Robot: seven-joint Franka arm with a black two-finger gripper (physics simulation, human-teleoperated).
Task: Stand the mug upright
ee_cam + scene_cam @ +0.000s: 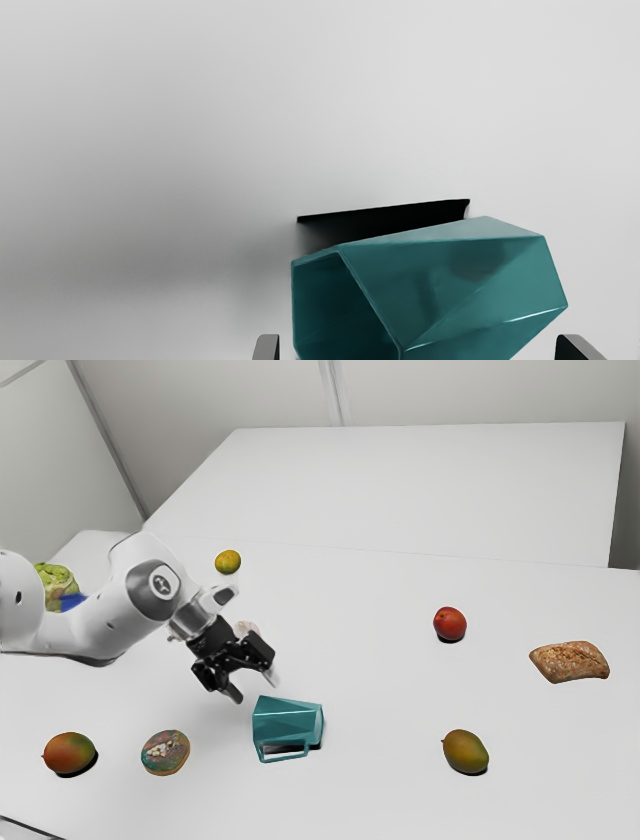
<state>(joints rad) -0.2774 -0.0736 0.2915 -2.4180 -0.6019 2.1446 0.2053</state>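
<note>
In the exterior view the teal mug (pixel 287 722) lies on its side on the white table, its handle toward the view's bottom edge. My gripper (pixel 255 682) hangs above the table just beyond the mug, on the exterior view's left of it, with its fingers spread. In the wrist view the mug (pixel 480 275) shows its dark open mouth and faceted side. The fingertips of my gripper (pixel 417 347) stand wide apart there, one to each side of the mug, and neither is seen pressing on it.
Near the mug on the table (pixel 370 800) lie a patterned round item (pixel 165 752) and a mango (pixel 68 753). Another mango (pixel 465 751), a red fruit (pixel 450 624) and a bread piece (pixel 569 661) lie toward the exterior view's right. A yellow fruit (pixel 228 562) sits behind the arm.
</note>
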